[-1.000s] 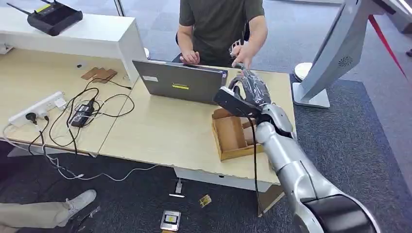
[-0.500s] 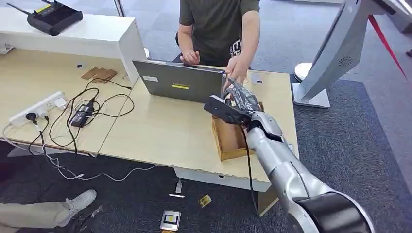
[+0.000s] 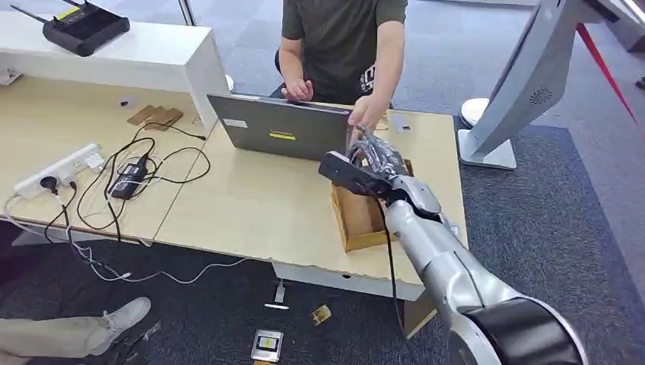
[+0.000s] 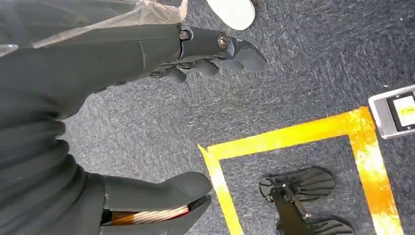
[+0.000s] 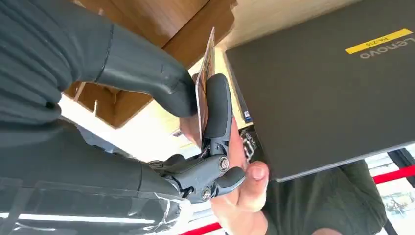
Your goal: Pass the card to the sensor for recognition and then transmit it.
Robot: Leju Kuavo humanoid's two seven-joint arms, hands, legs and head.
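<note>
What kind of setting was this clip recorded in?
Most likely an office or lab test area: a wooden desk with a laptop and power strip, a router on a white shelf, grey carpet marked with yellow tape.

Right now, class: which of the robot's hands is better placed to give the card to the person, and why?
The right hand. It already pinches the card at the person's hand, above the wooden box. The left hand hangs toward the floor, holding nothing.
</note>
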